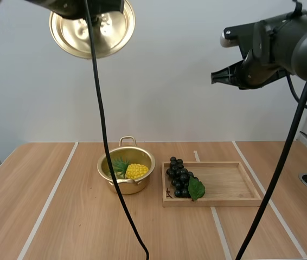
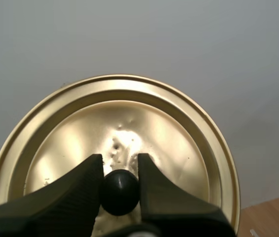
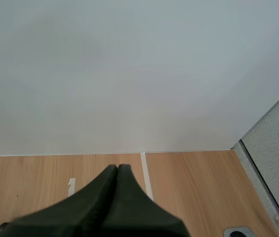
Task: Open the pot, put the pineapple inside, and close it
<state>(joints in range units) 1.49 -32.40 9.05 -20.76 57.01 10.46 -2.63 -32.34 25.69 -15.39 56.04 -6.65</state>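
The left tool (image 2: 120, 161) is clamped on the black knob (image 2: 120, 191) of the golden lid (image 2: 129, 113), one ribbed finger on each side of the knob, and it holds the lid tilted high in the air, well above the worktop (image 1: 77, 216) and over its far left part, with the lid's shiny top side turned toward the high camera. The right tool (image 3: 117, 170) has its two fingers pressed together into a single dark wedge with nothing between them; it hangs high over the right side of the worktop, pointing left. Below, the pot (image 1: 129, 187) stands uncovered near the middle of the worktop, and the pineapple (image 1: 135, 171) lies inside it (yellow body to the right, green crown to the left). Just to the right of the pot sits the wooden tray (image 1: 229, 184), with the bunch of grapes (image 1: 179, 176) lying in its left end.
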